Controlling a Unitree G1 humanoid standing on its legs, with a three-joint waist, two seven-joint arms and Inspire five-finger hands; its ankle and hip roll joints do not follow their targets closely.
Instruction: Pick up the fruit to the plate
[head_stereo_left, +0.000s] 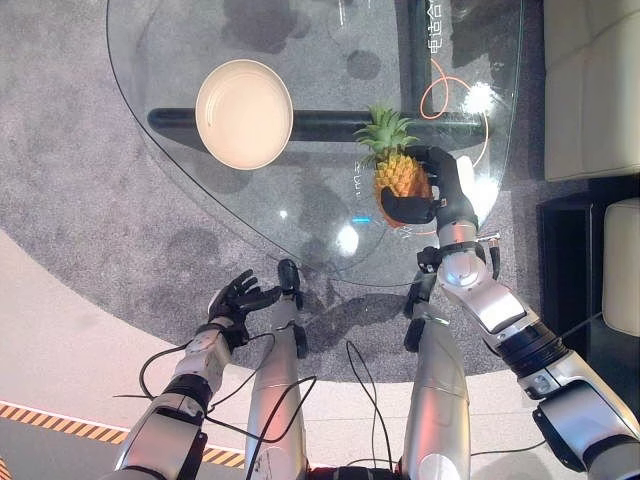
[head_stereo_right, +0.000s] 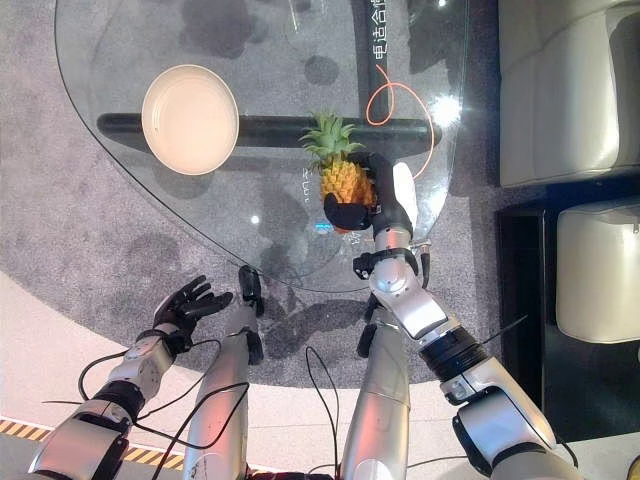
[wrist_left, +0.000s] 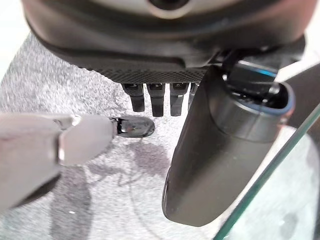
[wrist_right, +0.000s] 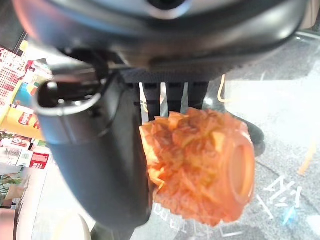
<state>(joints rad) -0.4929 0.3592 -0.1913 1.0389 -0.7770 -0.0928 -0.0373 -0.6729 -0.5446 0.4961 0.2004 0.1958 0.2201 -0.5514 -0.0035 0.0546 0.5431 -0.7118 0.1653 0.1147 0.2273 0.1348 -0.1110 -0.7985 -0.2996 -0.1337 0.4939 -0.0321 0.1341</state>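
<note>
An orange pineapple (head_stereo_left: 398, 172) with a green leafy crown sits at the right part of the round glass table (head_stereo_left: 200, 200). My right hand (head_stereo_left: 440, 185) is shut on it, thumb on its near side and fingers behind; up close its orange body (wrist_right: 200, 165) lies against the thumb (wrist_right: 95, 155). A cream plate (head_stereo_left: 244, 113) lies empty on the glass to the left of the pineapple, well apart from it. My left hand (head_stereo_left: 238, 297) hangs open below the table's near edge, over the grey carpet; its straight fingers (wrist_left: 150, 97) hold nothing.
A dark bar (head_stereo_left: 330, 125) runs under the glass between plate and pineapple. An orange cable (head_stereo_right: 385, 100) loops beyond the fruit. Cream sofa cushions (head_stereo_left: 590, 90) stand at the right. A striped floor marking (head_stereo_left: 60, 418) lies at lower left.
</note>
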